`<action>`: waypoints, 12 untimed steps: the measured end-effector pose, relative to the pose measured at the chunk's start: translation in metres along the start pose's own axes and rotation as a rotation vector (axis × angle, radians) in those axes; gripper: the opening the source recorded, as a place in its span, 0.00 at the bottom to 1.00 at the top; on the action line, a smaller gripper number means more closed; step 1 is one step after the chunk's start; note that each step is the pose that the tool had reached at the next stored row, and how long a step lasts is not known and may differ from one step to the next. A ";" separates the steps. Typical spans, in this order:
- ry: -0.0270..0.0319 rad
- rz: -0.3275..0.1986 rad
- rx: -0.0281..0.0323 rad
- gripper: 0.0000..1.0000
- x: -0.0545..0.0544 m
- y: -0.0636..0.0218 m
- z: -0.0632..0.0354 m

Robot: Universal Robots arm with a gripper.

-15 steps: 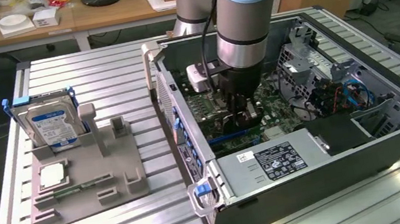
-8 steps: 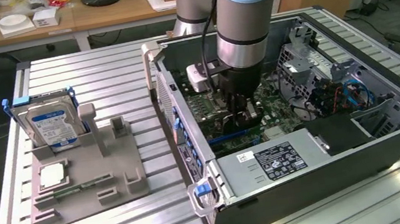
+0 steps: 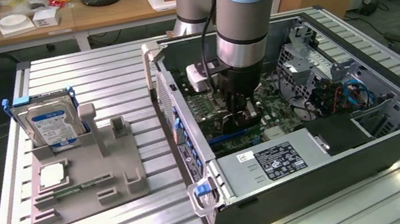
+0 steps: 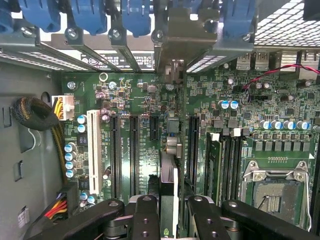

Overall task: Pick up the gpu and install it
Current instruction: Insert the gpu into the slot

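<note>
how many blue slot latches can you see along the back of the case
5 blue latches in a row: four on one side of the gpu bracket, one on the other. Another may be hidden behind that bracket.

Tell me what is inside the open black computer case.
A green motherboard, a silver labelled power supply and the tool gripping the thin gpu card; the slot beneath it is covered.

Matt black pincer (image 4: 168, 216), dull metal bracket (image 4: 182, 40) of the gpu (image 4: 168, 175), glossy green motherboard (image 4: 135, 100), ribbed bare-metal table (image 3: 82, 70).
</note>
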State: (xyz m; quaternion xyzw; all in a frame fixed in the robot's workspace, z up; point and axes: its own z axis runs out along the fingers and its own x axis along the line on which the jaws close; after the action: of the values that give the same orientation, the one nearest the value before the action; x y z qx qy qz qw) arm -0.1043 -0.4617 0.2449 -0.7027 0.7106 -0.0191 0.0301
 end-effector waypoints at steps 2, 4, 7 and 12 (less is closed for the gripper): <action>0.0000 0.000 -0.0001 0.27 0.000 0.0000 0.0001; -0.0009 0.000 0.0001 0.27 -0.001 0.0002 0.0019; -0.0031 0.000 0.0000 0.27 -0.001 0.0004 0.0041; -0.0031 0.000 -0.0001 0.27 -0.001 0.0005 0.0043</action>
State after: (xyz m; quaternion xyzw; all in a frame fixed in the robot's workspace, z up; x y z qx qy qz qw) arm -0.1045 -0.4605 0.2406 -0.7027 0.7106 -0.0180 0.0312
